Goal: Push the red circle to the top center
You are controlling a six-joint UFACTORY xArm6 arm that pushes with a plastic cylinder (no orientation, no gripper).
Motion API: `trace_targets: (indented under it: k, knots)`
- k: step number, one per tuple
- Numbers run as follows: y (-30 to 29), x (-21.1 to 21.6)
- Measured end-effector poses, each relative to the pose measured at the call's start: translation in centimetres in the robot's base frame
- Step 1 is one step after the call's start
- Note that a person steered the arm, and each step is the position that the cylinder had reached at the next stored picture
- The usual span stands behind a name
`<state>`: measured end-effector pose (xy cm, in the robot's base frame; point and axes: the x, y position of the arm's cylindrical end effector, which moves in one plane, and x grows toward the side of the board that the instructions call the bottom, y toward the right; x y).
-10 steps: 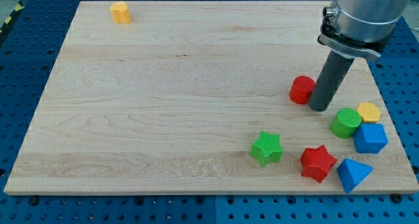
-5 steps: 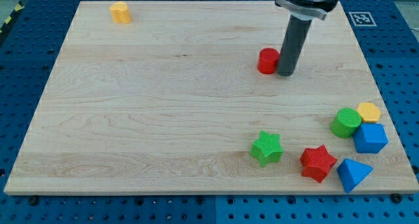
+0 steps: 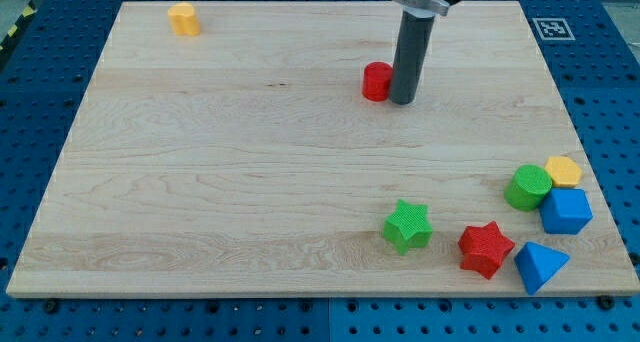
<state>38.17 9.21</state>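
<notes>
my tip (image 3: 402, 102) is planted on the board in the far half, a bit right of centre, and it's pressed right up against the right side of the red circle (image 3: 376, 82). no jaws on this rig, so nothing is gripped; the rod is just leaning on the block from the right and slightly from the near side. the red circle itself is sat in the far middle area of the wooden board (image 3: 200, 182), close to where it's meant to end up but not quite at the far edge yet. the rest of the stuff is well apart: a yellow block (image 3: 183, 19) in the far left corner, a green star (image 3: 408, 226) and a red star (image 3: 485, 248) near the front, and a green cylinder (image 3: 527, 187), a second yellow block (image 3: 563, 170), a blue cube-ish block (image 3: 566, 211) and a blue triangle (image 3: 541, 265) bunched at the near right. the risk from here looks like overshoot to the left, since contact is mostly side-on; the circle could also roll off the rod if the push is off-centre.
</notes>
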Motion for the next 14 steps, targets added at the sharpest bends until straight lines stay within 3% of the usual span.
trace_targets:
  k: [2,9,14]
  knots:
    - [-3.0,-2.5]
    - [-7.8,-2.1]
    - [-7.8,-8.8]
